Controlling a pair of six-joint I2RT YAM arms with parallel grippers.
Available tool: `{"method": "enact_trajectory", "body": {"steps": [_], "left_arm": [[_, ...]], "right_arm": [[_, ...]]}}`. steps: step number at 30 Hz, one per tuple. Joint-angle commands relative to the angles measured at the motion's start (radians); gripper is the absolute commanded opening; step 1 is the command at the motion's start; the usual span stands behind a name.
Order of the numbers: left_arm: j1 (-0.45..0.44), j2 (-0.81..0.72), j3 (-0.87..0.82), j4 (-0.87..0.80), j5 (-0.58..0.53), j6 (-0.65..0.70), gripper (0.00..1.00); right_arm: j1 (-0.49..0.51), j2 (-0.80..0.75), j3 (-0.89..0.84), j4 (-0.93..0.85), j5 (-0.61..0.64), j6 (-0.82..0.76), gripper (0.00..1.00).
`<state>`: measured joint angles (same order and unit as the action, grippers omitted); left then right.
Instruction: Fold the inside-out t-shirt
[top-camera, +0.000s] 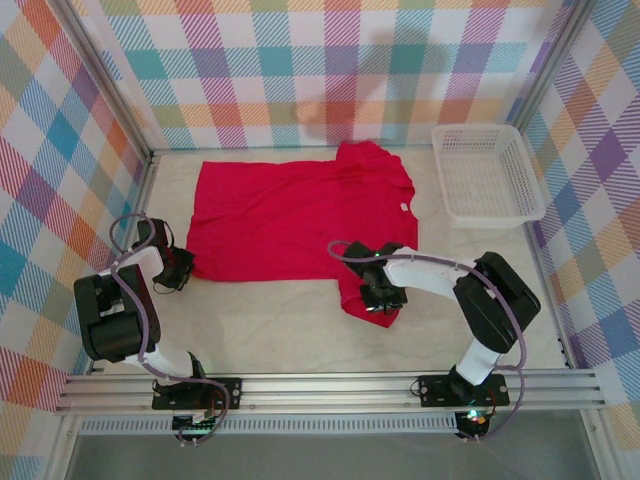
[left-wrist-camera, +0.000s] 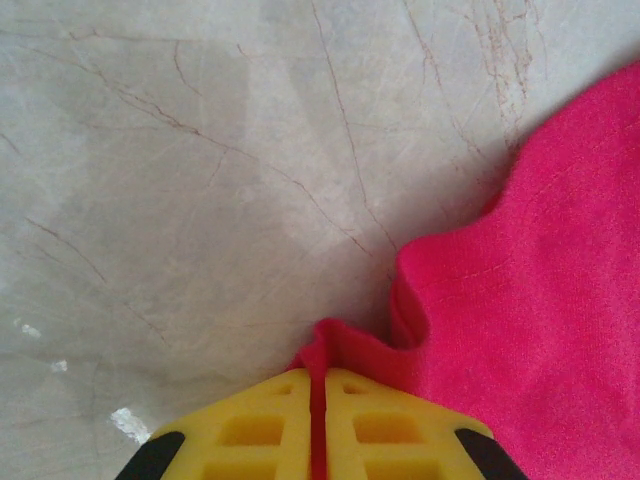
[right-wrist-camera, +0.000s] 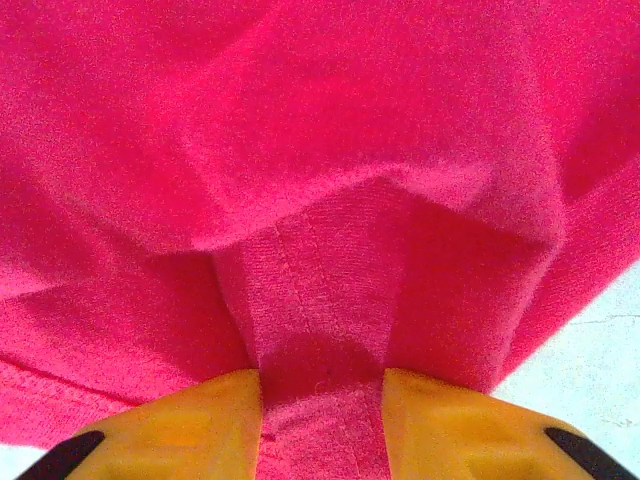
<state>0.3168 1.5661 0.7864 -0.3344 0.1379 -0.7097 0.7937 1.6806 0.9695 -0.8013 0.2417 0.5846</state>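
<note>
Cloth comes first: the bright red short-sleeved soft t-shirt (top-camera: 290, 225) lies spread flat on the pale, marble-veined table top (top-camera: 290, 340), filling the middle of the surface toward 12 o'clock. Its collar end points to 3 o'clock, where a small white tag (top-camera: 404, 207) shows. One sleeve reaches toward 12 o'clock and the other hangs down toward 5 o'clock.

At the garment's 8 o'clock corner sits the left gripper (top-camera: 183, 268). In the left wrist view its yellow fingers (left-wrist-camera: 260, 430) are pressed together on a thin peak of the red hem, with the cloth rising from the bare table (left-wrist-camera: 200, 150) into the seam between them.

At the shirt's 5 o'clock sleeve rests the right gripper (top-camera: 381, 299). In the right wrist view its yellow fingers (right-wrist-camera: 215, 415) stand spread, and a ridge of seamed red cloth lies in the gap, touching both.

A white plastic mesh basket (top-camera: 478, 128) sits at 2 o'clock, just beside the shirt, apart from it.
</note>
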Motion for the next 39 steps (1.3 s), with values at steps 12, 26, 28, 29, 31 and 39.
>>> {"method": "enact_trajectory", "body": {"steps": [12, 26, 28, 29, 31, 39], "left_arm": [[0.008, 0.006, 0.004, -0.095, -0.026, 0.025, 0.11], [0.008, -0.040, 0.018, -0.117, -0.002, 0.018, 0.00], [0.008, -0.071, 0.029, -0.133, 0.008, 0.014, 0.00], [0.008, -0.084, 0.040, -0.146, 0.013, 0.012, 0.00], [0.007, -0.121, 0.059, -0.166, 0.027, 0.008, 0.00], [0.005, -0.280, 0.226, -0.296, 0.057, -0.023, 0.00]], "right_arm": [[0.007, -0.048, 0.039, -0.068, 0.030, -0.002, 0.13], [0.001, -0.158, 0.101, -0.134, 0.156, 0.052, 0.00], [-0.016, -0.233, 0.119, -0.125, 0.195, 0.065, 0.00], [-0.029, -0.266, 0.124, -0.114, 0.201, 0.066, 0.00], [-0.065, -0.340, 0.126, -0.063, 0.194, 0.053, 0.00], [-0.239, -0.465, 0.306, 0.016, 0.163, -0.050, 0.00]]}}
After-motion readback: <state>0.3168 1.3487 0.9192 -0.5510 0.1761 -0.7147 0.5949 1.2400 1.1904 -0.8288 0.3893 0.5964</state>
